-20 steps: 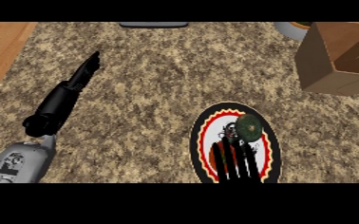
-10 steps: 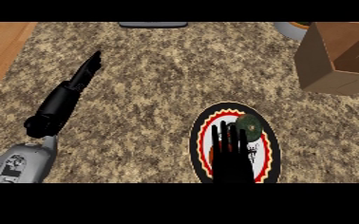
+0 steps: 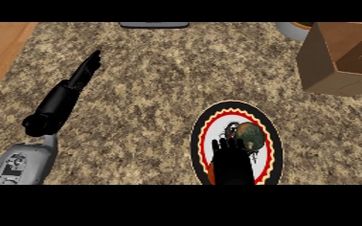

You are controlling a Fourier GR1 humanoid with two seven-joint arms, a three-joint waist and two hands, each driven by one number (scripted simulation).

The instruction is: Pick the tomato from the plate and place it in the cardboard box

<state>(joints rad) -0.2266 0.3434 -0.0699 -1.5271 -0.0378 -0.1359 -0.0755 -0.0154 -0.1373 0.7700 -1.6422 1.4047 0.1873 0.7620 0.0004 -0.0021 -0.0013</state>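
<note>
The tomato (image 3: 250,135) is a dull green-brown ball lying on a round plate (image 3: 206,129) with a black rim, a red zigzag ring and a white centre, at the lower right of the counter. My right hand (image 3: 231,162) rises from the lower edge over the plate, fingers curled, its fingertips just left of and below the tomato. The hand holds nothing. The cardboard box (image 3: 332,57) stands open at the far right. My left hand (image 3: 76,80) lies flat and open on the counter at the left, fingers pointing away.
A grey flat object (image 3: 154,25) sits at the counter's back edge. A pale bowl-like rim (image 3: 293,28) shows behind the box. A wooden strip (image 3: 13,40) borders the counter on the left.
My right hand has moved up over the plate toward the tomato, its fingertips now close beside it. The left hand has stayed put, but the tomato has rolled slightly.
</note>
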